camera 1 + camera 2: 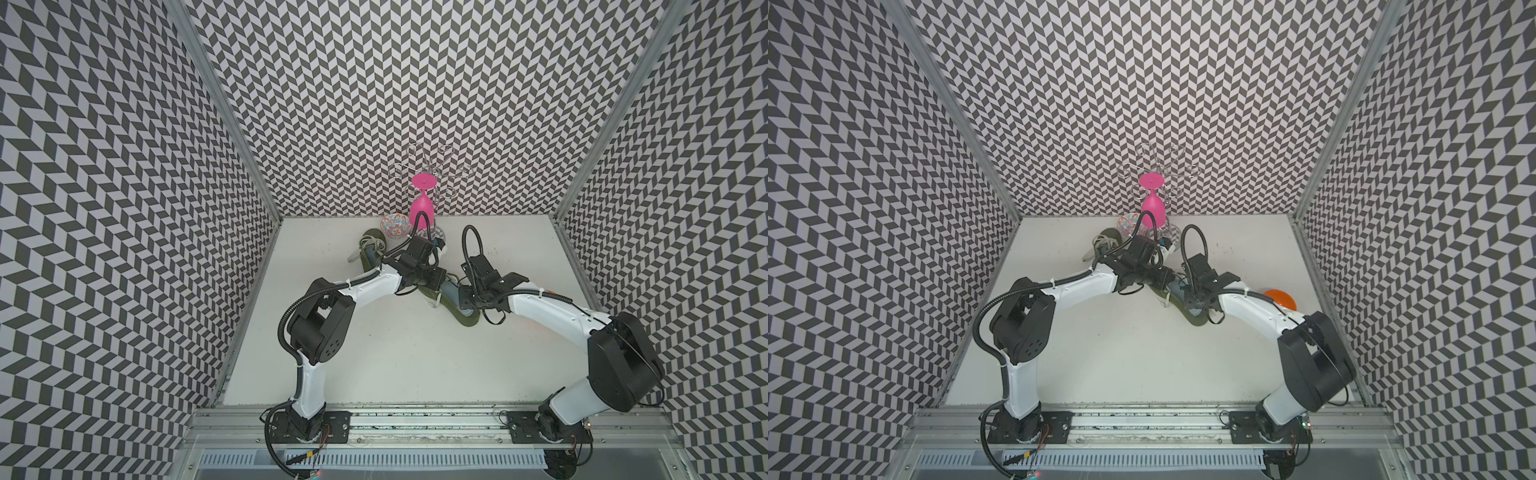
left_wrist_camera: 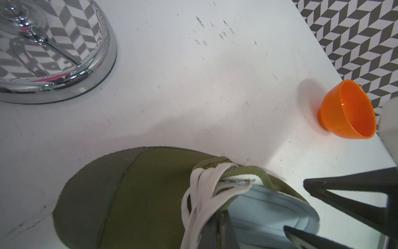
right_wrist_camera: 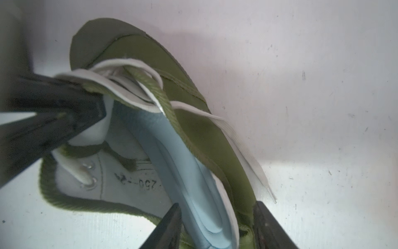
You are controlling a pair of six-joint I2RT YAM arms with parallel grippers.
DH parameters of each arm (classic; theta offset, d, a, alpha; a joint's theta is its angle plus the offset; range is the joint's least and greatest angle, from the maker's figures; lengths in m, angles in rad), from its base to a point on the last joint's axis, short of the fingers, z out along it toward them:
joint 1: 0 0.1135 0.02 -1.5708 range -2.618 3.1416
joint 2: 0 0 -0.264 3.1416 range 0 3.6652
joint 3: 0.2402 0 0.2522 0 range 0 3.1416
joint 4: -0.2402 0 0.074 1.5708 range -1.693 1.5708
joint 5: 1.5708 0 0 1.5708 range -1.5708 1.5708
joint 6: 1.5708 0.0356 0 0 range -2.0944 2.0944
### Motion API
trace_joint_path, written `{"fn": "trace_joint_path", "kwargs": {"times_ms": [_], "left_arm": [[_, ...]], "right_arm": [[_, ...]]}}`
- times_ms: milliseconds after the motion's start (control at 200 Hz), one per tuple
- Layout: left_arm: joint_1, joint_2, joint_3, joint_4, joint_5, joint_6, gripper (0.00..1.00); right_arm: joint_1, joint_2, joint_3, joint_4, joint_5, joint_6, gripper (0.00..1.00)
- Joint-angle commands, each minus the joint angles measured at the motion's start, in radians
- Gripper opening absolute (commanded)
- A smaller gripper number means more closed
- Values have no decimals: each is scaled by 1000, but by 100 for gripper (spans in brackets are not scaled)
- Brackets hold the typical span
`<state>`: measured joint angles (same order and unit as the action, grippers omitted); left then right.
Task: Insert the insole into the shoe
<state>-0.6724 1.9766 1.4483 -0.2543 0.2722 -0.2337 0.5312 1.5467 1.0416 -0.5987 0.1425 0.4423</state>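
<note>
An olive green shoe (image 1: 469, 321) (image 2: 137, 194) (image 3: 206, 120) with white laces lies mid-table between both arms. A light blue insole (image 3: 189, 172) (image 2: 269, 207) sits in its opening, with the heel end sticking up along the side wall. My left gripper (image 2: 221, 232) (image 1: 434, 283) is shut on the shoe's tongue and laces, holding the opening wide. My right gripper (image 3: 217, 226) (image 1: 465, 297) stands open at the heel. One finger is inside the shoe beside the insole and the other is outside the side wall. The toe part of the insole is hidden.
A second olive shoe (image 1: 370, 253) lies at the back left. Behind it are a patterned bowl (image 1: 395, 226) and a chrome rack base (image 2: 53, 64) with a pink glass (image 1: 422, 208) hanging above. An orange bowl (image 2: 349, 110) (image 1: 1281, 298) stands near the right wall.
</note>
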Motion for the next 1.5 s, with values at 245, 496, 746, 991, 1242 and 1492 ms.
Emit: {"fn": "trace_joint_path", "kwargs": {"times_ms": [245, 496, 746, 991, 1242, 1492], "left_arm": [[-9, 15, 73, 7, -40, -1, 0], [-23, 28, 81, -7, -47, 19, 0], [-24, 35, 87, -17, -51, 31, 0], [-24, 31, 94, -19, -52, 35, 0], [-25, 35, 105, -25, -50, 35, 0], [-43, 52, 108, -30, -11, -12, 0]], "right_arm": [[-33, -25, -88, 75, -120, 15, 24], [-51, -11, -43, 109, -145, 66, 26], [-75, 17, 25, 62, -101, 29, 32], [-82, 76, -6, 69, -138, -6, 18], [-82, 82, -36, 112, -198, 27, 2], [-74, 85, -1, 132, -283, 57, 1]]}}
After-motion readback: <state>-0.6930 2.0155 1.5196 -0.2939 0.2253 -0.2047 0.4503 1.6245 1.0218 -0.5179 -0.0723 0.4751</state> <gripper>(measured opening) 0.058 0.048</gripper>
